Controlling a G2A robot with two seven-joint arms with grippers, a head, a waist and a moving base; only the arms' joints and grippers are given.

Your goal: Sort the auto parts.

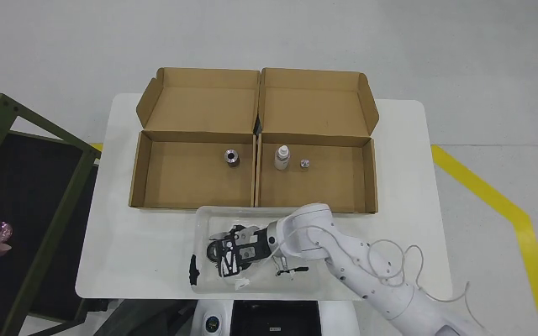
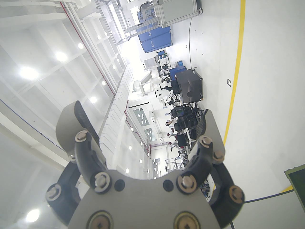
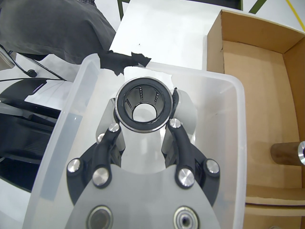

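Note:
My right gripper [image 3: 144, 104] is shut on a steel linear bearing [image 3: 144, 120], a short tube with a black inner sleeve, held well above the floor of the clear plastic bin [image 3: 236, 89]. In the top view the same gripper [image 1: 225, 252] sits over the left half of the bin [image 1: 328, 214]. The left cardboard box [image 1: 181, 181] holds one metal cylinder [image 1: 229, 156]. In the right box [image 1: 336, 181] lie a white part [image 1: 283, 156] and a small metal part [image 1: 305, 163]. My left gripper [image 2: 143, 115] points out across the hall, open, with nothing between its fingers.
Small dark parts [image 1: 290, 270] lie in the bin near the arm. Torn black tape [image 3: 124, 60] sticks to the bin's left rim. The left box's wall [image 3: 214, 48] stands close beside the bin. A dark green cart [image 1: 42, 218] stands left of the table.

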